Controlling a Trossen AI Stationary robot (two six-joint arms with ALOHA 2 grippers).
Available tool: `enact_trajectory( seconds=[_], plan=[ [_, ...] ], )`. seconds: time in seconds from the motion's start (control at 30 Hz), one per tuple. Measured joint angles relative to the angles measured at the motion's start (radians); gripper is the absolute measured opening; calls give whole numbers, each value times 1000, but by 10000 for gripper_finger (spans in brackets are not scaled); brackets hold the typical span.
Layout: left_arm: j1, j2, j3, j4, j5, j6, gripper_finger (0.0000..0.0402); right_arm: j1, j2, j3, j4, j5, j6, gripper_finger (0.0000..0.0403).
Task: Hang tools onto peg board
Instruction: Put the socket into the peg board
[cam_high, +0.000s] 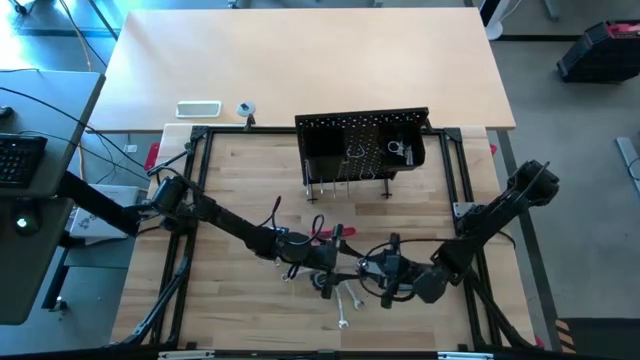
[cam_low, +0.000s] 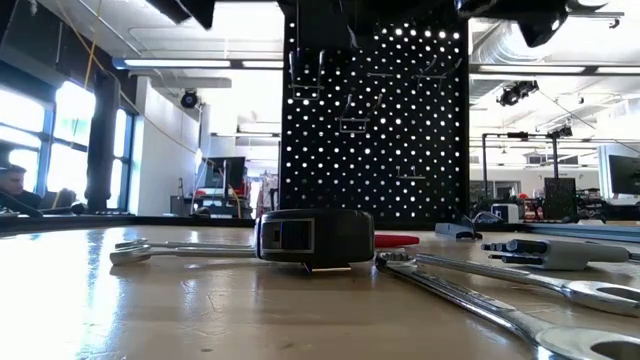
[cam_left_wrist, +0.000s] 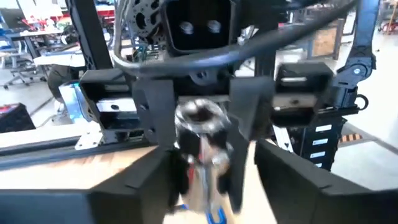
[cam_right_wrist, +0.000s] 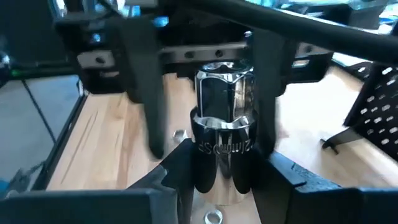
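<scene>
A silver socket bit (cam_right_wrist: 224, 124) with a hex end is held above the table's middle, between my two grippers, which face each other. My right gripper (cam_right_wrist: 227, 180) is shut on it. My left gripper (cam_left_wrist: 211, 180) is open, its fingers (cam_right_wrist: 144, 93) standing on either side of the socket's hex end. In the high view the left gripper (cam_high: 338, 262) and right gripper (cam_high: 372, 268) meet near the front. The black peg board (cam_high: 365, 140) stands behind them with a few silver tools on it. Silver wrenches (cam_high: 345, 305) and a red-handled tool (cam_high: 325, 232) lie on the wood. My right gripper pinches the socket's round lower part (cam_right_wrist: 224, 165) between its two fingers. It comes about level from the table's right. The socket lies along the fingers, its hex end (cam_right_wrist: 224, 93) pointing toward the left gripper, lifted clear of the table.
A black boxy object (cam_low: 315, 240) sits on the wood among long wrenches (cam_low: 500, 290) in the low view. A black tubular frame (cam_high: 200, 140) borders the work area. A white tray (cam_high: 198, 108) lies on the far table behind it.
</scene>
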Motion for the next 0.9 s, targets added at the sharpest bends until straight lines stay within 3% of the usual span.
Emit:
enact_trajectory(
  seconds=[0.13, 0.47, 0.67, 0.9],
  plan=[
    [-1, -74, 1, -119, -2, 42, 242, 25, -60, 0, -3, 40, -63, 113],
    [-16, -269, 0, -479, -63, 86, 244, 57, -225, 71, -69, 138, -291, 113],
    [-46, -285, 0, -668, -116, 41, 244, 45, -258, 321, -398, 229, -412, 113],
    [-92, -285, 0, -768, -139, -3, 245, -26, -258, 664, -864, 250, -313, 113]
  ],
)
